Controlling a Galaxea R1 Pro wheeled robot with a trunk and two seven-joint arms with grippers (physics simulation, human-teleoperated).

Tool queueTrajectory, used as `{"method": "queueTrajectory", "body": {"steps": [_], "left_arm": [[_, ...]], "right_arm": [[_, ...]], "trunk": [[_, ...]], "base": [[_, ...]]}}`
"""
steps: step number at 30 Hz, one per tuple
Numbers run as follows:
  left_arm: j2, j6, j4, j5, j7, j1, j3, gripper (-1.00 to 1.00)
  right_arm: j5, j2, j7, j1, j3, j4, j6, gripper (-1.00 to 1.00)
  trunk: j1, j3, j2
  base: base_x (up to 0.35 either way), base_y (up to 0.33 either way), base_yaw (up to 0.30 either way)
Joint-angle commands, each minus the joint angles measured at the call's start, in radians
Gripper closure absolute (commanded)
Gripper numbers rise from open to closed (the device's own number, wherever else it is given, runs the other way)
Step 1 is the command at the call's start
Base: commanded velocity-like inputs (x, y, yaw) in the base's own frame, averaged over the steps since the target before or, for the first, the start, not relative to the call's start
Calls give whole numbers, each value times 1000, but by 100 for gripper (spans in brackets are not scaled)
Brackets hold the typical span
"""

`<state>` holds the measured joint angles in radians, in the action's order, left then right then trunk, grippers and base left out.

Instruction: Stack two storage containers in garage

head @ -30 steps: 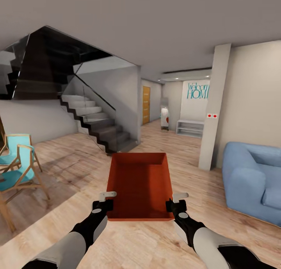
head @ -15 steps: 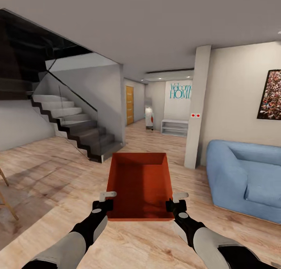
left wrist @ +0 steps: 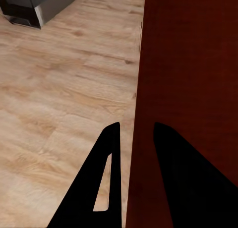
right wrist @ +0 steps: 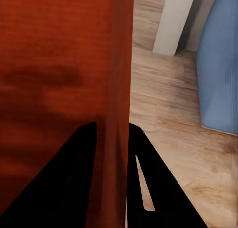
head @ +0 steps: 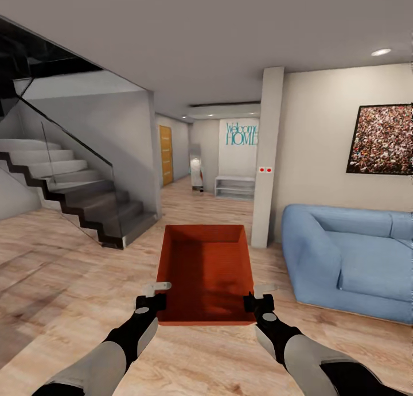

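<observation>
Gripping smooth orange-red rectangular bin point(head: 206, 270) | both end effectors clamped on walls | wood-plank floor point(head: 69, 281)

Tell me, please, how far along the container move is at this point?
Early on. One storage container is picked up, held between the left gripper and right gripper, each clamped on a side wall. The robot stands on wood floor near a blue sofa and staircase. No garage or second container shows; hauling and stacking remain.
</observation>
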<state>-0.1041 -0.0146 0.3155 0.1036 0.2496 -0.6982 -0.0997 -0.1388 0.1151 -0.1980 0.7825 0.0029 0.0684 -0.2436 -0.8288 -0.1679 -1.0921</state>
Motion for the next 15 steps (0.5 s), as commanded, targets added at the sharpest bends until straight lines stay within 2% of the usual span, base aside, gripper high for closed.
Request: {"method": "queueTrajectory", "body": {"steps": [1, 15], "left_arm": [[3, -45, 4, -9, 22, -1, 12, 100], [3, -45, 4, -9, 22, -1, 12, 100]], "right_arm": [[5, 0, -9, 0, -32, -4, -3, 100], [5, 0, -9, 0, -33, -4, -3, 100]], "trunk": [[-1, -1, -1], [-1, -1, -1]], "base": [[322, 77, -143], [322, 73, -24]]}}
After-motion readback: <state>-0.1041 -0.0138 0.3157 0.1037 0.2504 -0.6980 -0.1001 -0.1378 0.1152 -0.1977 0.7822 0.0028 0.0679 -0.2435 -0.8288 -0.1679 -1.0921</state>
